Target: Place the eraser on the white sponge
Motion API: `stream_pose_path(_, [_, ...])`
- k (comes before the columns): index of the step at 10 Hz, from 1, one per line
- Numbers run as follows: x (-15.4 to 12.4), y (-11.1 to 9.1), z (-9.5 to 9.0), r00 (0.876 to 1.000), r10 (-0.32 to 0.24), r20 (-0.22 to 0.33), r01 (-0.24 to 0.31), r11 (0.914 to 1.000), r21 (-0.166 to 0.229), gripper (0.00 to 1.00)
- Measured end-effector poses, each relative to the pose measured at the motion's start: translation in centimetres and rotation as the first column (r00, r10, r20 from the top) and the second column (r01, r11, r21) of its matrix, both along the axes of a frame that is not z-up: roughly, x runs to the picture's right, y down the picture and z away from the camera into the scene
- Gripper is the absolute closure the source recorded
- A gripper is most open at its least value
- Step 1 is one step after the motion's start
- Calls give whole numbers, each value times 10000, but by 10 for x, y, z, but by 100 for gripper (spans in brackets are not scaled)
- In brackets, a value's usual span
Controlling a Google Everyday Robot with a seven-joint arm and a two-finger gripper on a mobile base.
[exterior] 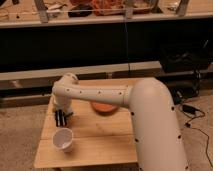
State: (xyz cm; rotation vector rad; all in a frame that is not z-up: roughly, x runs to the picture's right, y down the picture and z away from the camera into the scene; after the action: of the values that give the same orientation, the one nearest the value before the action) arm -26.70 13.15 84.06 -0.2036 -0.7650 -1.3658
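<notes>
My white arm reaches from the lower right across a small wooden table (95, 145) to its left side. The gripper (60, 118) points down at the table's left part, its dark fingers close to the tabletop. I see no eraser as such; anything between the fingers is hidden. No white sponge is in view. An orange flat round object (104, 108) lies at the middle of the table, partly behind the arm.
A white paper cup (63, 139) stands on the table just in front of the gripper. Behind the table runs a low ledge (100, 71) and a dark shelf with clutter on top. Cables (192, 112) lie on the floor at right.
</notes>
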Motion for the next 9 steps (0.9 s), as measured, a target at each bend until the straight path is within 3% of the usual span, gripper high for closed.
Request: stream_pose_path(9, [1, 1, 1, 9998, -181, 130, 181, 9998, 19, 65])
